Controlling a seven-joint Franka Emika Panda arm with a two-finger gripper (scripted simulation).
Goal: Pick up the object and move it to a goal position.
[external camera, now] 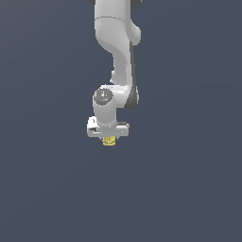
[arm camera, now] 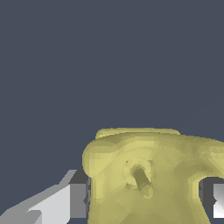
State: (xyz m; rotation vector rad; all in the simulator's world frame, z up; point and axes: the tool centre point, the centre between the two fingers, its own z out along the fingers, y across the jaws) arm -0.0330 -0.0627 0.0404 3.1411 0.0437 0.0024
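Observation:
The object (external camera: 109, 141) is a tiny pale-yellow blocky lump, showing just under the white hand of my arm in the exterior view. My gripper (external camera: 109, 140) is around it, its fingers mostly hidden by the hand. In the wrist view the object (arm camera: 148, 175) fills much of the lower half of the picture close up, yellow with a small peg in a central hollow. A grey finger pad (arm camera: 78, 200) presses one side of it and another pad (arm camera: 217, 199) sits at the other side. The gripper (arm camera: 148, 200) is shut on the object.
A plain dark blue-grey surface (external camera: 189, 189) lies all around. The white arm (external camera: 116, 52) comes down from the top of the exterior view. No other items show.

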